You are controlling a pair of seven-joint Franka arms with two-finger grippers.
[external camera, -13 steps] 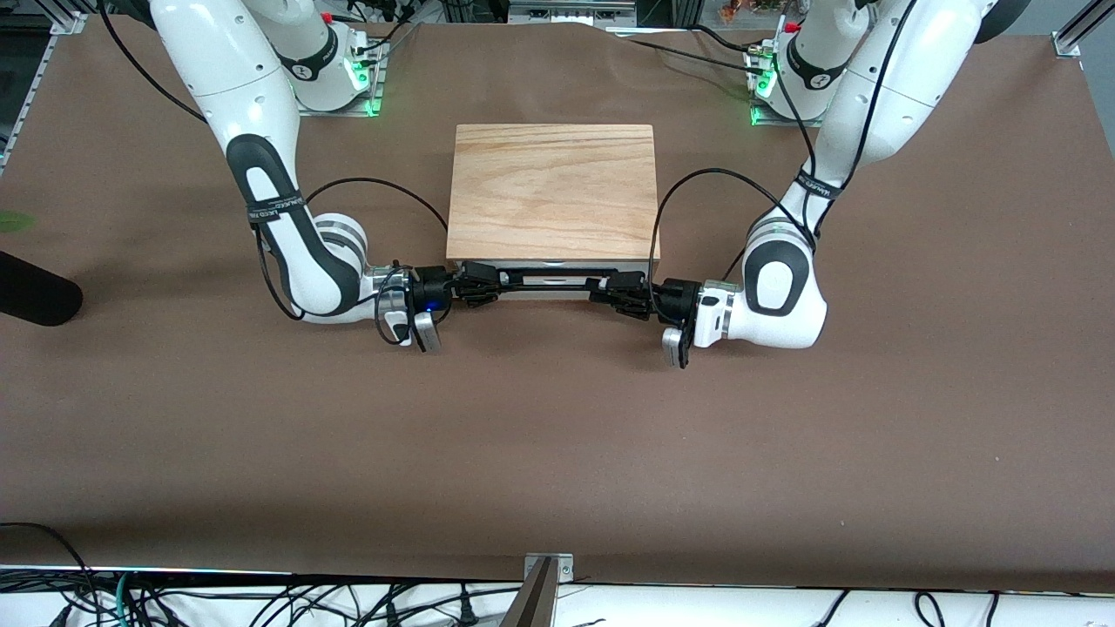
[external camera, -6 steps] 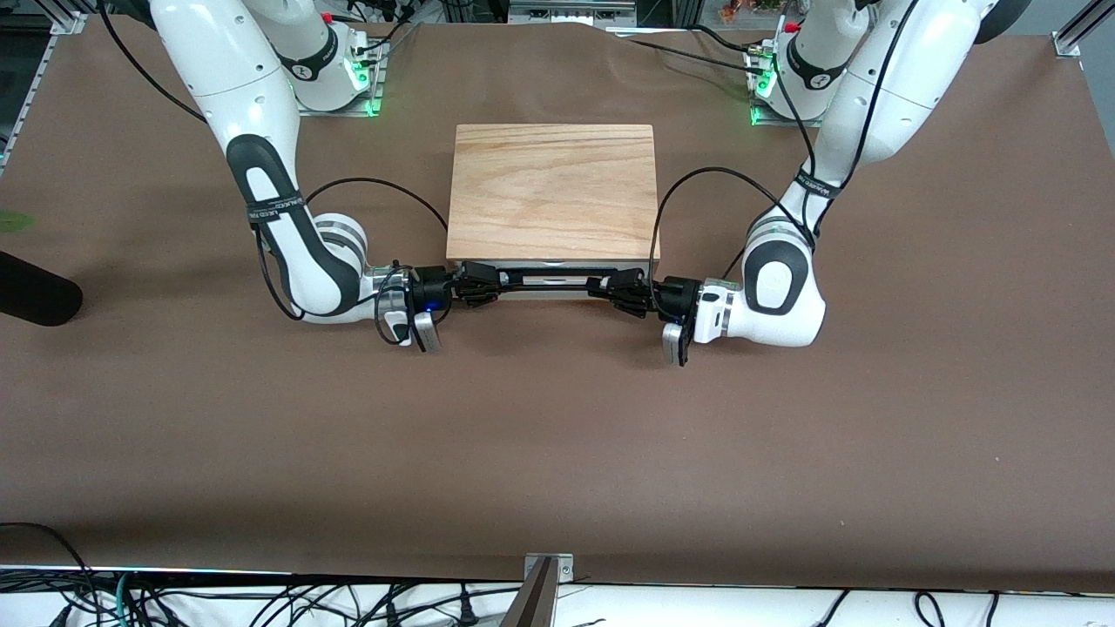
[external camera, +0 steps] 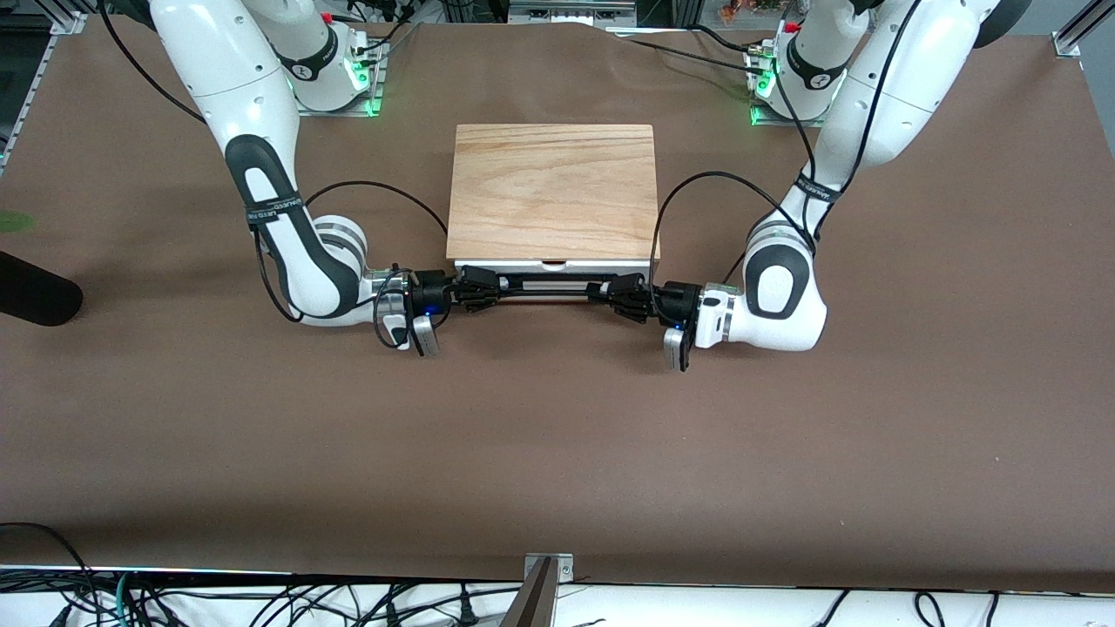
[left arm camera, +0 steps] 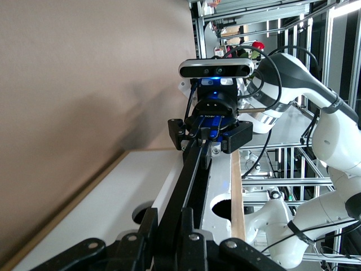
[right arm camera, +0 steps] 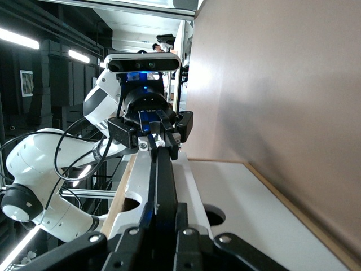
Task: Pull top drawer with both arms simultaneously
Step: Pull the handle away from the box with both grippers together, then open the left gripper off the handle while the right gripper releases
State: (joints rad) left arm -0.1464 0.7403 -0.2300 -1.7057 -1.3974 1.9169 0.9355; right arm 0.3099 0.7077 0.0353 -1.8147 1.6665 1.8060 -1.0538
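Observation:
The top drawer (external camera: pixel 523 262) shows as a thin white strip with a small notch, poking out from under the light-wood cabinet (external camera: pixel 550 187). Its black bar handle (external camera: pixel 550 287) runs along the front. My right gripper (external camera: pixel 489 286) is shut on the handle's end toward the right arm. My left gripper (external camera: pixel 610 293) is shut on the end toward the left arm. In the left wrist view my left gripper (left arm camera: pixel 172 226) clamps the handle (left arm camera: pixel 190 169) over the white front panel (left arm camera: pixel 135 186). In the right wrist view my right gripper (right arm camera: pixel 164 223) clamps the handle (right arm camera: pixel 163 175).
Brown table cover (external camera: pixel 557 435) spreads wide in front of the cabinet. A black rounded object (external camera: pixel 35 299) lies at the table edge toward the right arm's end. A metal bracket (external camera: pixel 547 570) sits at the edge nearest the front camera. Arm cables (external camera: pixel 383 187) loop beside the cabinet.
The left gripper's fingers closed on the handle. Both hands shifted slightly toward the front camera, and the drawer's white front edge with its notch now shows below the cabinet top.

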